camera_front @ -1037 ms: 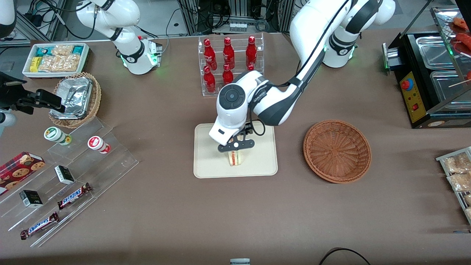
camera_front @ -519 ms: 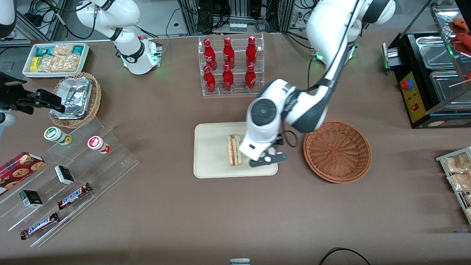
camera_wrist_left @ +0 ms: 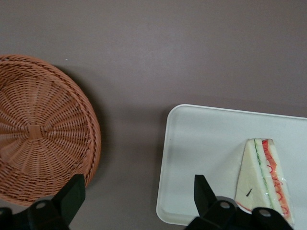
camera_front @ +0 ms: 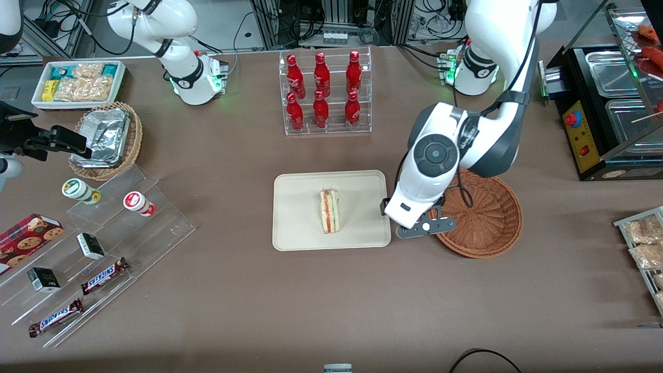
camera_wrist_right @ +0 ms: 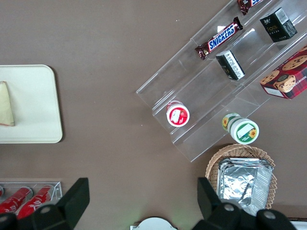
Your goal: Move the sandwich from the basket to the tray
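The sandwich (camera_front: 329, 211) (camera_wrist_left: 264, 179), a pale wedge with red and green layers, lies on the cream tray (camera_front: 300, 228) (camera_wrist_left: 201, 139), near the tray's middle. The reddish-brown woven basket (camera_front: 484, 215) (camera_wrist_left: 38, 143) stands beside the tray, toward the working arm's end, with nothing in it. My gripper (camera_front: 426, 228) (camera_wrist_left: 138, 201) hangs over the bare table strip between the tray's edge and the basket's rim. It is open with nothing between its fingers. The arm's wrist covers part of the basket in the front view.
A clear rack of red bottles (camera_front: 323, 93) stands farther from the front camera than the tray. A stepped acrylic shelf with snacks (camera_front: 103, 233), a tan basket with foil (camera_front: 106, 137) and a white bin (camera_front: 77, 83) lie toward the parked arm's end. A black food warmer (camera_front: 606, 103) is at the working arm's end.
The gripper rose a little and moved sideways off the tray toward the basket. The sandwich stays on the tray.
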### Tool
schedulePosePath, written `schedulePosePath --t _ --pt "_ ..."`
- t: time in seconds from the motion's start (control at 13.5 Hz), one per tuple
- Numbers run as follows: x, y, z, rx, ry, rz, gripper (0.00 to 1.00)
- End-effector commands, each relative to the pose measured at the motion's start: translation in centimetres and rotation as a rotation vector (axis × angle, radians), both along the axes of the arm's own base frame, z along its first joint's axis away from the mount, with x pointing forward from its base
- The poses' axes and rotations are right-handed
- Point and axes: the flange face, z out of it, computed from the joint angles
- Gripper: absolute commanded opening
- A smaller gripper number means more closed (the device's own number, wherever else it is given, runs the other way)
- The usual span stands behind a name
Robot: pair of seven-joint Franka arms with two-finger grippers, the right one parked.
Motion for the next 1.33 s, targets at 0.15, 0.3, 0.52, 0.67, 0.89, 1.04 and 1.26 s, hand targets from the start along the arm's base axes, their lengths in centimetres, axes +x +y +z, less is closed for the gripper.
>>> schedulePosePath --t 0.15,0.3,0.52,0.67,0.89,1.04,1.26 --pt "-0.2 6.3 4.1 -0.007 0.02 -0.005 1.0" --pt "-0.2 7.7 5.9 -0.055 0.014 -0.02 1.0" --pt "-0.9 13.1 10.1 -0.075 0.061 -0.181 1.0" --pt "-1.7 17.4 12.7 -0.087 0.089 -0.252 1.0" --pt "-3.8 22.6 16.6 -0.1 0.079 -0.299 1.0" --pt "-6.6 26.2 18.8 -0.094 0.07 -0.308 1.0" --pt "-7.4 27.8 20.5 -0.006 0.056 -0.307 1.0"
